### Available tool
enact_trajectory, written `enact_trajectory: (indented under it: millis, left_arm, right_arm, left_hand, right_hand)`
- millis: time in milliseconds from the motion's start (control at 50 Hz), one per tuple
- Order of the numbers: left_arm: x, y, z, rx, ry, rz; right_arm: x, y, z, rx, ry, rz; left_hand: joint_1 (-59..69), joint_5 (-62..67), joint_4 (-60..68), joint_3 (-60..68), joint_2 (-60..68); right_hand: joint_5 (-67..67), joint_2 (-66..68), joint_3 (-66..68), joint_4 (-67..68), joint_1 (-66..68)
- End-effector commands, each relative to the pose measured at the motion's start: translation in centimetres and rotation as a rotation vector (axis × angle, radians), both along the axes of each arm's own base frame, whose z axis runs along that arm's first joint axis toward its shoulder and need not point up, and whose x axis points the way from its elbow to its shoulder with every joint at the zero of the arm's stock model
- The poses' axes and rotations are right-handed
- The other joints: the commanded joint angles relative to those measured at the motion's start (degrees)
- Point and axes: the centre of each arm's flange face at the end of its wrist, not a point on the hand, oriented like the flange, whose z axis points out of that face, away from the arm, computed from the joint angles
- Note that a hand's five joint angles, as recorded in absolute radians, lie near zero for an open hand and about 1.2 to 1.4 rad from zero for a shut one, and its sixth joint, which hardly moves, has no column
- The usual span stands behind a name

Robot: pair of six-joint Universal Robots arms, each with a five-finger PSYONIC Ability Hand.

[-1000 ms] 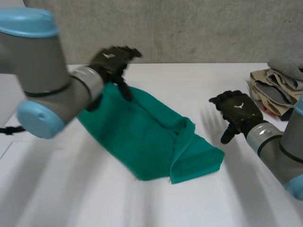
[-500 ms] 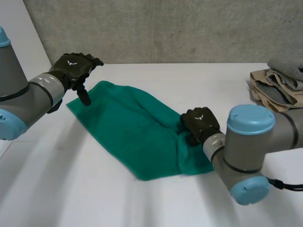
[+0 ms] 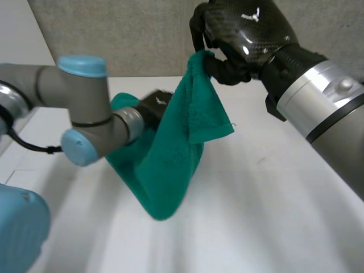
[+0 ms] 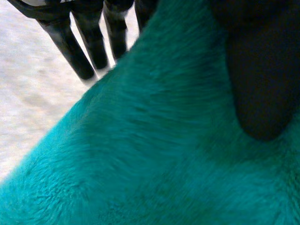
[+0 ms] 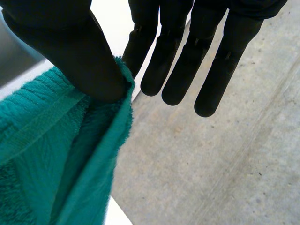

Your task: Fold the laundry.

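The towel point(image 3: 176, 153) is green and fluffy, with a flat band along one edge. It is up in the air at one end and down on the white table point(image 3: 273, 216) at the other. It hangs in a long soft drape with folds in it, and one flap sticks out to the side near the top. The right hand point(image 3: 244, 34) is high above the table, in front of the grey wall point(image 3: 142, 34), and it holds the top end of the towel. In the right wrist view its thumb point(image 5: 75, 56) squeezes the towel's edge point(image 5: 47, 154) against the nearest finger, while the other fingers point(image 5: 183, 61) stay straight and touch nothing. The left hand point(image 3: 153, 105) is lower down, just above the table, partly tucked behind the hanging towel near its middle. In the left wrist view its thumb point(image 4: 258, 89) lies flat on the towel point(image 4: 154, 154), and its straight fingers point(image 4: 79, 51) poke out from behind the towel's edge. So the cloth sits between thumb and fingers in a loose pinch.
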Motion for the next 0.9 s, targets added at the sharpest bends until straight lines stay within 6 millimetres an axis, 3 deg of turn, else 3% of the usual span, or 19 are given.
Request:
enact_trajectory:
  millis: [20,80,100,140,160,220,240,340,380,460,480,540,560,600,620,720,760,800,900]
  left_arm:
    - [-1.3,-0.7,0.7,-0.150,-0.044,0.065]
    - [-0.6,-2.3,3.7,-0.257,0.009,0.213]
    - [-0.1,-2.9,6.2,-0.328,0.064,0.297]
    - [0.4,-3.3,8.8,-0.396,0.128,0.357]
    - [0.6,-3.2,11.4,-0.460,0.200,0.378]
    - [0.8,-2.4,15.4,-0.552,0.303,0.373]
    - [1.1,-1.7,17.8,-0.598,0.359,0.367]
    - [1.8,1.0,20.9,-0.616,0.411,0.370]
    - [2.0,1.8,20.5,-0.584,0.389,0.381]
    - [2.8,2.9,17.5,-0.470,0.291,0.428]
    - [3.0,3.2,15.6,-0.419,0.242,0.446]
    - [3.3,3.6,12.5,-0.342,0.181,0.463]
    - [3.3,4.0,10.4,-0.287,0.148,0.465]
    - [3.2,4.5,8.2,-0.230,0.119,0.460]
    - [3.1,4.9,5.8,-0.166,0.087,0.456]
    - [2.9,6.4,0.2,-0.005,0.006,0.451]
    - [3.0,7.1,-1.3,0.065,-0.022,0.458]
    - [3.3,7.4,-1.9,0.108,-0.040,0.468]
    - [4.4,7.7,-1.4,0.183,-0.066,0.489]
  right_arm:
    - [-0.8,-2.1,0.0,0.003,0.002,-0.051]
    - [-1.1,-3.8,-0.9,0.016,0.018,-0.087]
    - [-1.3,-5.0,-1.5,0.024,0.032,-0.110]
    - [-1.5,-6.3,-2.0,0.024,0.043,-0.140]
    - [-1.6,-7.7,-2.3,0.015,0.051,-0.173]
    - [-1.6,-9.5,-2.1,-0.020,0.049,-0.224]
    - [-1.5,-10.5,-1.9,-0.040,0.046,-0.255]
    - [-1.3,-12.5,-1.1,-0.116,0.042,-0.314]
    - [-1.1,-12.8,-1.2,-0.134,0.048,-0.316]
    - [-0.5,-13.0,-3.1,-0.122,0.101,-0.281]
    - [-0.4,-12.9,-4.4,-0.099,0.132,-0.260]
    - [-0.4,-12.7,-6.6,-0.053,0.179,-0.230]
    - [-0.3,-12.4,-8.3,-0.024,0.212,-0.205]
    - [-0.4,-12.1,-10.0,0.013,0.243,-0.193]
    - [-0.4,-11.8,-11.9,0.053,0.276,-0.178]
    - [-0.7,-10.1,-18.2,0.188,0.394,-0.141]
    - [-0.9,-9.3,-20.8,0.235,0.452,-0.129]
    - [-0.9,-8.9,-21.9,0.247,0.486,-0.125]
    - [-1.3,-8.4,-22.6,0.265,0.526,-0.142]
  left_hand:
    - [65.16,64.72,65.75,65.43,65.48]
    - [65.21,64.77,65.80,65.48,65.53]
    - [65.21,64.77,65.80,65.48,65.53]
    - [65.21,64.77,65.80,65.48,65.53]
    - [65.21,64.77,65.80,65.48,65.53]
    - [65.21,64.77,65.80,65.48,65.53]
    - [65.21,64.77,65.80,65.48,65.53]
    - [65.21,64.77,65.80,65.48,65.53]
    - [65.21,64.77,65.80,65.48,65.53]
    - [65.21,64.77,65.80,65.48,65.53]
    - [65.21,64.77,65.80,65.48,65.53]
    - [65.21,64.77,65.80,65.48,65.53]
    - [65.21,64.77,65.80,65.48,65.53]
    - [65.21,64.77,65.80,65.48,65.53]
    - [65.21,64.77,65.80,65.48,65.53]
    - [65.07,64.62,65.65,65.33,65.39]
    - [58.22,57.77,58.80,58.48,58.54]
    - [51.98,51.53,52.57,52.24,52.30]
    - [20.56,20.11,21.14,20.82,20.88]
  right_hand:
    - [13.79,13.00,12.48,11.59,16.13]
    - [13.79,13.00,12.48,11.59,16.13]
    - [13.79,13.00,12.48,11.59,16.13]
    - [13.79,13.00,12.48,11.59,16.13]
    - [13.79,13.00,12.48,11.59,16.13]
    - [13.79,13.00,12.48,11.59,16.13]
    - [13.79,13.00,12.48,11.59,16.13]
    - [13.79,13.00,12.48,11.59,16.13]
    - [13.79,13.00,12.48,11.59,16.13]
    - [13.79,13.00,12.48,11.59,16.13]
    - [13.79,13.00,12.48,11.59,16.13]
    - [13.79,13.00,12.48,11.59,16.13]
    - [13.79,13.00,12.48,11.59,16.13]
    - [13.79,13.00,12.48,11.59,16.13]
    - [13.79,13.00,12.48,11.59,16.13]
    - [13.79,13.00,12.48,11.59,16.13]
    - [13.79,13.00,12.48,11.59,16.13]
    - [13.79,13.00,12.48,11.59,16.13]
    - [13.79,13.00,12.48,11.59,16.13]
